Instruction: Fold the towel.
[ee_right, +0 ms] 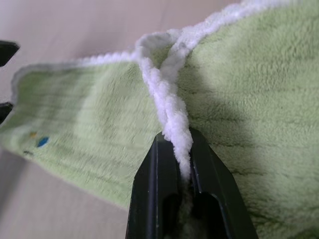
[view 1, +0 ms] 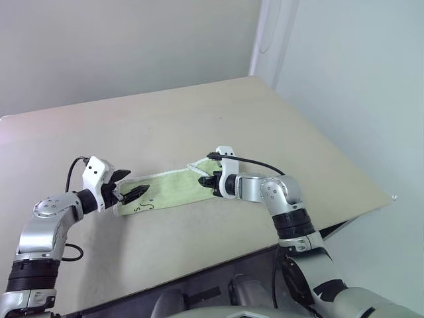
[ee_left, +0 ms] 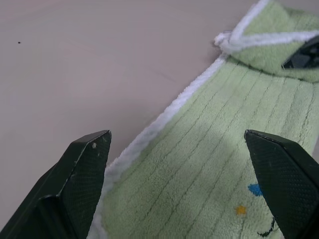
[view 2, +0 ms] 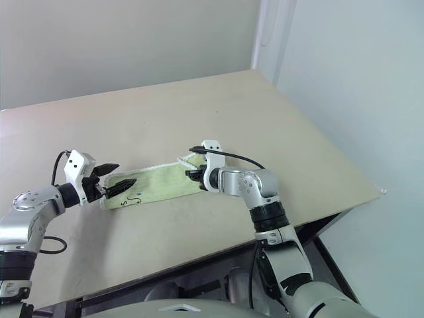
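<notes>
The towel (view 1: 173,189) is a pale lime-green strip with white edging, lying flat on the table (view 1: 218,119) in front of me. Its right end is lifted and doubled back over the strip. My right gripper (view 1: 211,180) is shut on that end; the right wrist view shows the white edging (ee_right: 174,119) pinched between the black fingers (ee_right: 149,184). My left gripper (view 1: 130,188) is open at the towel's left end, low over it, one finger (ee_left: 84,169) beside the far white edge and the other over the cloth. Small coloured marks (ee_left: 254,190) sit near that end.
The beige table's right edge (view 1: 344,165) and front edge (view 1: 218,255) are close to the right arm. Bare tabletop stretches behind and left of the towel. A black cable (view 1: 255,161) loops over my right wrist. Walls stand beyond the table.
</notes>
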Robot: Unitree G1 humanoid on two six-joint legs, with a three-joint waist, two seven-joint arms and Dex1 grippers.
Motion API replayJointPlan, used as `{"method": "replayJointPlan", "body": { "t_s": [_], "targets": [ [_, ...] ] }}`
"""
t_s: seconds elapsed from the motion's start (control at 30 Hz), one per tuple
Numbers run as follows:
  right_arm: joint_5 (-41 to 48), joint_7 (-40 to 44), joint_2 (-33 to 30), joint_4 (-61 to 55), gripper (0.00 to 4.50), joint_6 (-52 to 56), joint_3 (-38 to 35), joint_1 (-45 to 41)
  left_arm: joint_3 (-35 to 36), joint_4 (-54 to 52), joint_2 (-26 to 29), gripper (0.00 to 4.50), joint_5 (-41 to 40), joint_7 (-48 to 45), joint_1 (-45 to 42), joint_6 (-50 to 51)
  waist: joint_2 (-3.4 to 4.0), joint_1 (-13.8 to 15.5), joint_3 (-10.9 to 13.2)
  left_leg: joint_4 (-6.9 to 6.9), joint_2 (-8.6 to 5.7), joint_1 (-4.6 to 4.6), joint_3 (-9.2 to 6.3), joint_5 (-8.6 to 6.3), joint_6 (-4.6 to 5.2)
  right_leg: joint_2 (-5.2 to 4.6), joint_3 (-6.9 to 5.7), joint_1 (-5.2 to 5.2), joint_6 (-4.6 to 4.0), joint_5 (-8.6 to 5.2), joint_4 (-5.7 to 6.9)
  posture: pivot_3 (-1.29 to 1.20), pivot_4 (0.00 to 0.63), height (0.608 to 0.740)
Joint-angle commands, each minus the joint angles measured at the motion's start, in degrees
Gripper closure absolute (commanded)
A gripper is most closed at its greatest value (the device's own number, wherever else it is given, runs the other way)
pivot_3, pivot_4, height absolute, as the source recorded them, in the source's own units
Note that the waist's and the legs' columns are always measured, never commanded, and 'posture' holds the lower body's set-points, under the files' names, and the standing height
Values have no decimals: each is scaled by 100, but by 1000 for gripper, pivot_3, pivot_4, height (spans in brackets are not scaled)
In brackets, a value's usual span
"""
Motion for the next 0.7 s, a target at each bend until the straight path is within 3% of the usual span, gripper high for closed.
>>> {"method": "replayJointPlan", "body": {
  "t_s": [0.03, 0.07, 0.23, 0.4, 0.57, 0.7],
  "targets": [
    [-32, 159, 119, -110, 3981, -38, -158, -52, 111, -166, 75, 0, -21, 12, -75, -45, 0, -1, 0, 0, 0, -1, -2, 0, 0, 0, -2, 0, 0, 0, 0, 0, 0, 740],
    [-26, 207, 139, -104, 3814, 6, -183, -40, 107, -162, 73, 0, -24, 10, -81, -43, 0, -1, 0, 0, 0, -1, -3, 0, 0, 0, -4, 0, 0, 0, 0, 0, 0, 740],
    [5, 427, 215, -299, 2115, 172, -213, 28, 90, -106, 87, 0, -15, -17, -122, -51, 0, -4, 0, 0, 0, -1, -4, 0, 0, 0, -4, 0, 0, 0, 1, 0, 0, 740],
    [503, 1274, 54, -1148, 263, 62, -419, 46, 116, -36, 158, 0, -18, -76, -205, -35, 1, 2, 1, 0, 0, -2, -4, 0, 0, 0, -5, 0, 1, 0, 0, 0, 0, 740],
    [622, 1957, -389, -1524, 263, -613, -765, -102, 171, 1, 208, 0, -48, -84, -202, 36, -1, 19, 0, 0, 0, -1, -7, 0, 0, -1, -9, 1, 2, -1, -1, 0, 0, 740],
    [-315, 2230, -908, -1007, 263, -1609, -257, -12, 273, -198, 364, 0, -316, -135, -9, 779, 0, -15, 0, 0, 0, 1, -7, 0, 0, 0, -10, 2, -3, -5, 0, 0, 0, 740]
  ]
}}
